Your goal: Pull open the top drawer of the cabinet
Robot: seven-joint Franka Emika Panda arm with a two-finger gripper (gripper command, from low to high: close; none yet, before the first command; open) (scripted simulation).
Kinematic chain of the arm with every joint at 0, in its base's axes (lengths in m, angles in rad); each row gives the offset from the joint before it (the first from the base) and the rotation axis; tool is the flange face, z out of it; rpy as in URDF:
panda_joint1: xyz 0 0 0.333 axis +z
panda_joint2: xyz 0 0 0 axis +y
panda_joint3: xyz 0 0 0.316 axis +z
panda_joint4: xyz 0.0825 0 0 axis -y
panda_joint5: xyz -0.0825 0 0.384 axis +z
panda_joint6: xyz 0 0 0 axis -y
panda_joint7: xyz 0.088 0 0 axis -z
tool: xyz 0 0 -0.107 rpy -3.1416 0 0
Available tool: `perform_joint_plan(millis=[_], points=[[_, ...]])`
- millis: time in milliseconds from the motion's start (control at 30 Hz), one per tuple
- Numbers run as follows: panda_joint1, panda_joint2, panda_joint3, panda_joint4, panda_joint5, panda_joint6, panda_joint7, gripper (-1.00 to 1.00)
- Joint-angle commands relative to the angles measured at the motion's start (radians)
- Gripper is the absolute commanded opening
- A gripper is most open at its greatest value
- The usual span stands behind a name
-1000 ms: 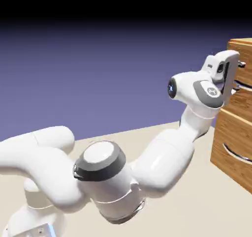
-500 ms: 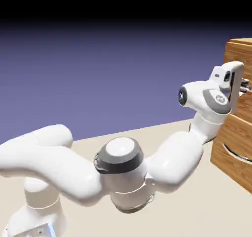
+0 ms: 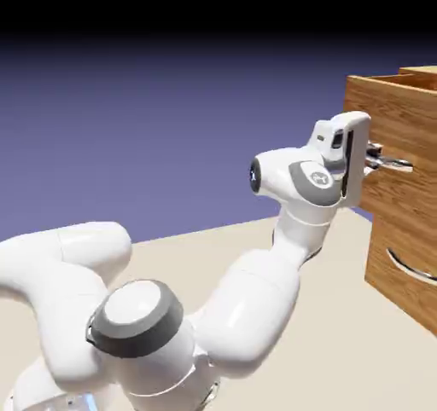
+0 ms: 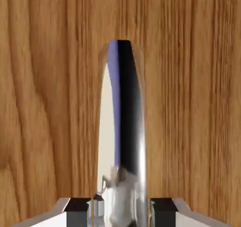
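Nearest to me is the white robot arm (image 3: 256, 307), which bends and rises toward the cabinet (image 3: 401, 239). At its end, the two-finger gripper (image 3: 373, 159) is pinching the curved silver bar handle (image 3: 396, 164), one finger on each side of it. The top drawer (image 3: 393, 136) is directly behind the gripper, and it stands out, open. Below the gripper, toward the exterior view's right, I see the lower drawer's handle (image 3: 411, 267).
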State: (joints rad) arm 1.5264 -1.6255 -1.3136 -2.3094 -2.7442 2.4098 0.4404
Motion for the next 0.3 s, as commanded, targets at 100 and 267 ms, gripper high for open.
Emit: perform_joint_plan(millis=[100,267], points=[[-0.13,-0.014,0.019,-0.145,0.027,-0.016,0.007,-1.0],[-0.233,-0.027,0.036,-0.247,0.058,-0.016,0.006,1.0]])
